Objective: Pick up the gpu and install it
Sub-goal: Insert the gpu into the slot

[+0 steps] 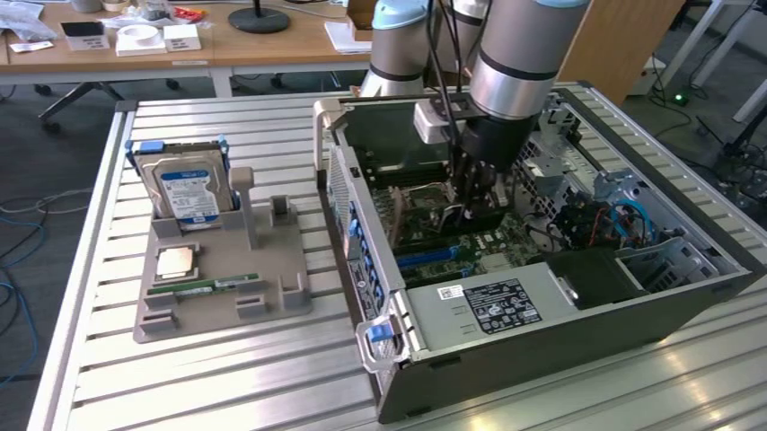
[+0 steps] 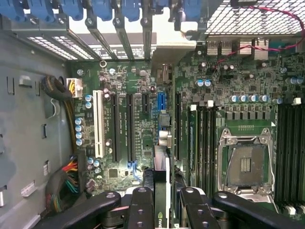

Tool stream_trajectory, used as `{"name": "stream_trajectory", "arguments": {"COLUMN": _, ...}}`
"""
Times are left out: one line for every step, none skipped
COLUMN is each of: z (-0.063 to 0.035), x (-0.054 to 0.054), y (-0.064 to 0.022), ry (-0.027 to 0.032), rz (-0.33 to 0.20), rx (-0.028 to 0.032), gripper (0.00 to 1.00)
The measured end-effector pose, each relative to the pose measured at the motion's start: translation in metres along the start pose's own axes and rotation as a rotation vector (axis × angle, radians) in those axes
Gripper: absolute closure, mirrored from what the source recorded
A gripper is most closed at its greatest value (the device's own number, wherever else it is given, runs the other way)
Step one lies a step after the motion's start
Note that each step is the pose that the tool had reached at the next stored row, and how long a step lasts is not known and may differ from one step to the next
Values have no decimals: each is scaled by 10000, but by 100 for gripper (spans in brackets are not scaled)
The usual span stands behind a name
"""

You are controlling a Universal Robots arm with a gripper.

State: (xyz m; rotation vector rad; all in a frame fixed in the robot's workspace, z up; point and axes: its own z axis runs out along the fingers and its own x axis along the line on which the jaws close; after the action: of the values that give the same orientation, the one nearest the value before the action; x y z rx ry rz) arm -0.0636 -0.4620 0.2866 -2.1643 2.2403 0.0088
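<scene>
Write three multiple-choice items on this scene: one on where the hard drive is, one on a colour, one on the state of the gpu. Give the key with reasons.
1. Where is the hard drive?
A. Lying flat inside the computer case
B. Standing upright in the grey holder, at the exterior view's left of the computer case
C. On top of the computer case

2. What colour is the RAM stick lying in the holder?
A. Green
B. Red
C. White

3. What is the state of the gpu?
A. Lying flat in the holder
B. Leaning against the hard drive
C. Gripped on edge in the end effector, over the motherboard

Key: 1 B, its blue-and-white label faces out from the holder's rear slot. 2 A, the narrow strip is green. 3 C, the wrist view shows the card clamped between the fingers inside the case.
</scene>
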Motion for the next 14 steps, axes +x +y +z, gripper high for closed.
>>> {"name": "stream_trajectory", "arguments": {"z": 3, "x": 1, "y": 7, "ry": 0, "rz": 0, "rx": 0, "gripper": 74}}
{"name": "stream_trajectory", "arguments": {"z": 7, "x": 2, "y": 13, "ry": 0, "rz": 0, "rx": 0, "gripper": 74}}
{"name": "stream_trajectory", "arguments": {"z": 12, "x": 3, "y": 16, "ry": -1, "rz": 0, "rx": 1, "gripper": 74}}
{"name": "stream_trajectory", "arguments": {"z": 18, "x": 4, "y": 18, "ry": -2, "rz": -1, "rx": 1, "gripper": 74}}
{"name": "stream_trajectory", "arguments": {"z": 26, "x": 6, "y": 20, "ry": -1, "rz": -3, "rx": 1, "gripper": 74}}
{"name": "stream_trajectory", "arguments": {"z": 34, "x": 9, "y": 22, "ry": -1, "rz": -2, "rx": 0, "gripper": 74}}
{"name": "stream_trajectory", "arguments": {"z": 44, "x": 11, "y": 24, "ry": -1, "rz": 0, "rx": 1, "gripper": 74}}
{"name": "stream_trajectory", "arguments": {"z": 56, "x": 13, "y": 26, "ry": -1, "rz": 0, "rx": 0, "gripper": 74}}
{"name": "stream_trajectory", "arguments": {"z": 67, "x": 15, "y": 28, "ry": -1, "rz": 0, "rx": 0, "gripper": 74}}
{"name": "stream_trajectory", "arguments": {"z": 80, "x": 16, "y": 31, "ry": 0, "rz": 1, "rx": 0, "gripper": 74}}
{"name": "stream_trajectory", "arguments": {"z": 93, "x": 17, "y": 33, "ry": -1, "rz": 0, "rx": 0, "gripper": 74}}
{"name": "stream_trajectory", "arguments": {"z": 107, "x": 17, "y": 34, "ry": -2, "rz": 0, "rx": 1, "gripper": 74}}
{"name": "stream_trajectory", "arguments": {"z": 119, "x": 18, "y": 36, "ry": -2, "rz": 0, "rx": 1, "gripper": 74}}
{"name": "stream_trajectory", "arguments": {"z": 133, "x": 19, "y": 38, "ry": 0, "rz": 0, "rx": 1, "gripper": 74}}
